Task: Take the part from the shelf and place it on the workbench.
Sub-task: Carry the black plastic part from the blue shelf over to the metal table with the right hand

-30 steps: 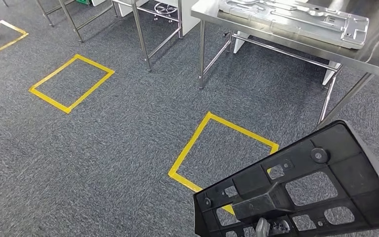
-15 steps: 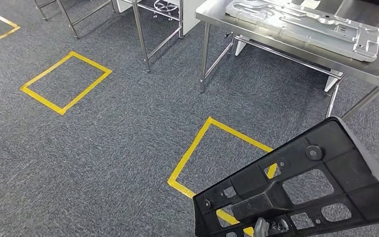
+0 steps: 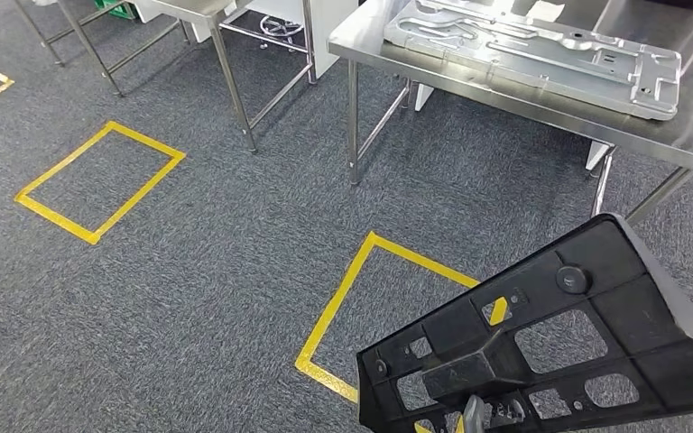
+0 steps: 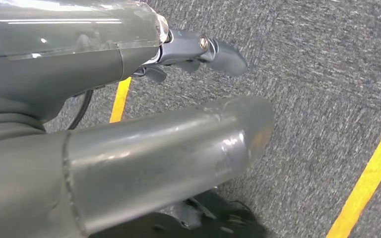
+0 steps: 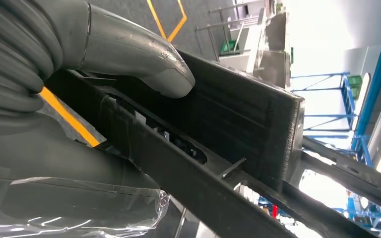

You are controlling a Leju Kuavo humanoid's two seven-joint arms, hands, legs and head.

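Note:
A large black plastic part (image 3: 559,343) with cut-outs and ribs fills the lower right of the head view, tilted up above the carpet. In the right wrist view my right hand (image 5: 54,148) grips this part (image 5: 238,124), the thumb (image 5: 134,54) pressed on its upper face. The steel workbench (image 3: 469,90) stands ahead at the upper right, with the part still short of its edge. My left hand (image 4: 129,124) hangs over the carpet holding nothing, its fingers (image 4: 213,49) held out.
A silver metal plate (image 3: 541,50) lies on the workbench. A yellow tape square (image 3: 334,307) marks the floor in front of it and another (image 3: 54,215) lies to the left. Legs of other steel tables (image 3: 230,81) stand at the back.
The whole picture has shifted: the camera has turned, so the workbench and floor squares sit further left and more of the benchtop shows. The part keeps its place in my right hand.

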